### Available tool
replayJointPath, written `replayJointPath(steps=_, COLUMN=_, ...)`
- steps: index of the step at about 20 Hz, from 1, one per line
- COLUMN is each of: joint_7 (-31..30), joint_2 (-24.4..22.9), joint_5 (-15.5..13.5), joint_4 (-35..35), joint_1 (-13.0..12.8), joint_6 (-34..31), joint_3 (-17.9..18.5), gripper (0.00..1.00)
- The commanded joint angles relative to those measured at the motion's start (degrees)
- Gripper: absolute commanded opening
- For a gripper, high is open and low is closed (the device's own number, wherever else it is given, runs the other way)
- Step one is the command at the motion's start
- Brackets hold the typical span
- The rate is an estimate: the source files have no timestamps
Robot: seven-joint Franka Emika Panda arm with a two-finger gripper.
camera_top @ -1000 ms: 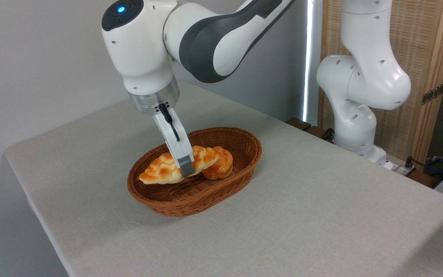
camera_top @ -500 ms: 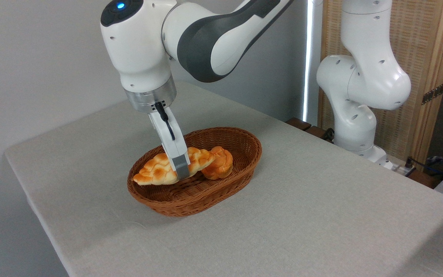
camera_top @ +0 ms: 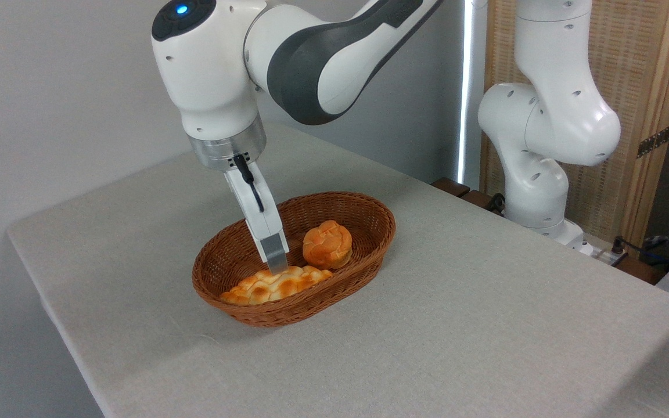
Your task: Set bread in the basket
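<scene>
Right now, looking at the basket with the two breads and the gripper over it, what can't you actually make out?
- Gripper: seen edge-on, so whether its jaws are open is unclear.
- Braided loaf: lower edge hidden behind the basket near wall.
- Round bun: its underside and resting spot are hidden by itself.
- Arm: upper links cut off by the top edge.

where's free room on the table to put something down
Bare table spreads wide to the right of and in front of the basket, and left of it toward the wall. Crowded inside the basket: the bread lies along the front wall, the round bun behind it, the tool just above.
</scene>
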Motion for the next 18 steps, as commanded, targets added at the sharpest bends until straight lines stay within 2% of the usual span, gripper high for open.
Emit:
replayJointPath(steps=1, joint_7=0.1, joint_2=-0.7, joint_5=0.4, joint_4=1.7, joint_1=0.1, joint_6=0.6, joint_3=0.2, gripper=1.0)
replayJointPath(steps=5, joint_7=-4.1, joint_2=-0.8, joint_5=0.7, joint_4=6.8, joint_1=0.6, joint_6=0.4, joint_3=1.1, gripper=1.0)
replayJointPath(steps=9, joint_7=-13.2, joint_2=-0.9, joint_5=0.9, joint_4=10.6, joint_1=0.5, joint_6=0.4, joint_3=3.5, gripper=1.0)
replayJointPath(steps=11, joint_7=-15.9, joint_2=-1.4, joint_5=2.9, joint_4=11.8, joint_1=0.1, joint_6=0.3, joint_3=5.0, gripper=1.0)
replayJointPath(steps=12, joint_7=-17.2, joint_2=-2.0, joint_5=4.8, joint_4=12.1, joint_1=-0.6, joint_6=0.3, joint_3=6.1, gripper=1.0)
replayJointPath(steps=13, joint_7=-18.2, joint_2=-2.6, joint_5=6.7, joint_4=12.1, joint_1=-2.6, joint_6=0.1, joint_3=7.7, gripper=1.0)
replayJointPath(steps=15, joint_7=-20.2, joint_2=-3.3, joint_5=7.1, joint_4=12.2, joint_1=-5.6, joint_6=-0.5, joint_3=10.0, gripper=1.0)
replayJointPath(steps=18, joint_7=-25.6, joint_2=-3.2, joint_5=7.6, joint_4=12.5, joint_1=-6.6, joint_6=-2.7, joint_3=9.6, gripper=1.0)
